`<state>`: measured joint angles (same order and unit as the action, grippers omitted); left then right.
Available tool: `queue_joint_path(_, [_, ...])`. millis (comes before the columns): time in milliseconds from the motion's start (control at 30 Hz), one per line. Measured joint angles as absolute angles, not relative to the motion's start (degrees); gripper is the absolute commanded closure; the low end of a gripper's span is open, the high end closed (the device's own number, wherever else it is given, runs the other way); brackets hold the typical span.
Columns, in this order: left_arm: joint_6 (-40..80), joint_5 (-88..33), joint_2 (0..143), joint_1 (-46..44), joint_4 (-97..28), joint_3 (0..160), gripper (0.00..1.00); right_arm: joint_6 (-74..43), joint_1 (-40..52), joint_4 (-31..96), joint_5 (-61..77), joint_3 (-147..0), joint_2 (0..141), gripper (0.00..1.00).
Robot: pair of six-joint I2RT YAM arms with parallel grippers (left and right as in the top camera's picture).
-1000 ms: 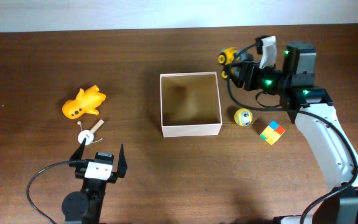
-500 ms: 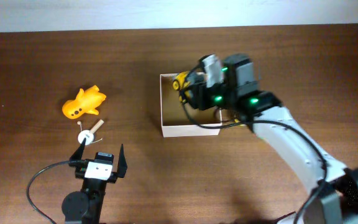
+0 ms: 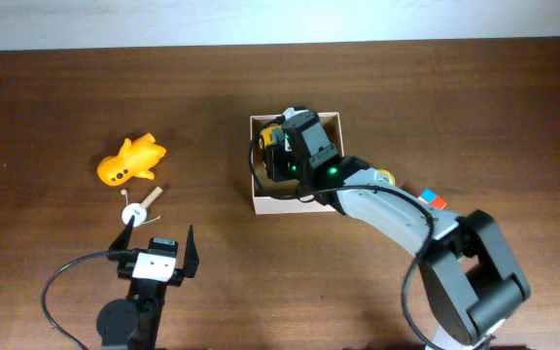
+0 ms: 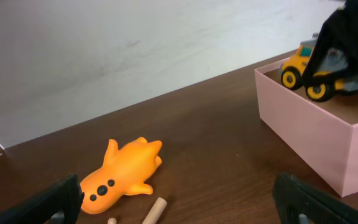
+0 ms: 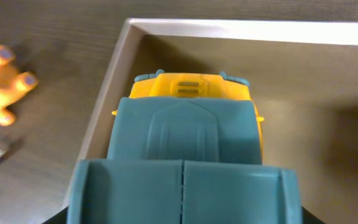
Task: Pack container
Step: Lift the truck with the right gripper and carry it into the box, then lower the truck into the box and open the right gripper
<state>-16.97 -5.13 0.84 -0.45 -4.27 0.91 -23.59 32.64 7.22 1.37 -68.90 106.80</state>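
Note:
The container is a square white box with a tan inside, at the table's middle. My right gripper is shut on a yellow toy truck and holds it over the box's left part. In the right wrist view the truck's teal and yellow top shows inside the box's left wall. The left wrist view shows the truck at rim height above the box. My left gripper is open and empty near the front left edge.
An orange toy animal and a wooden peg with a white disc lie left of the box. A yellow ball and a coloured cube lie right of it, partly under the right arm.
My right gripper has carried the yellow truck from right of the box leftward to over the box's left part. The left arm has not moved.

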Motion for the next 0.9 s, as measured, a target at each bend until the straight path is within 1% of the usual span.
queue_joint_path(333, [-17.0,-5.1,0.8,-0.4,-4.3,0.9,0.01,-24.0,32.6,2.5,-1.5,-68.9,109.1,0.43])
queue_joint_path(667, [-17.0,-5.1,0.8,-0.4,-4.3,0.9,0.01,-24.0,32.7,2.0,-1.7,-68.9,109.1,0.43])
queue_joint_path(700, [-17.0,-5.1,0.8,-0.4,-4.3,0.9,0.01,-24.1,32.7,2.0,-1.7,-68.9,109.1,0.43])
queue_joint_path(767, [-17.0,-5.1,0.8,-0.4,-4.3,0.9,0.01,-24.2,32.7,2.0,-1.7,-68.9,109.1,0.35])
queue_joint_path(900, [-17.0,-5.1,0.8,-0.4,-4.3,0.9,0.01,-24.2,32.7,1.7,-1.7,-68.9,109.1,0.34])
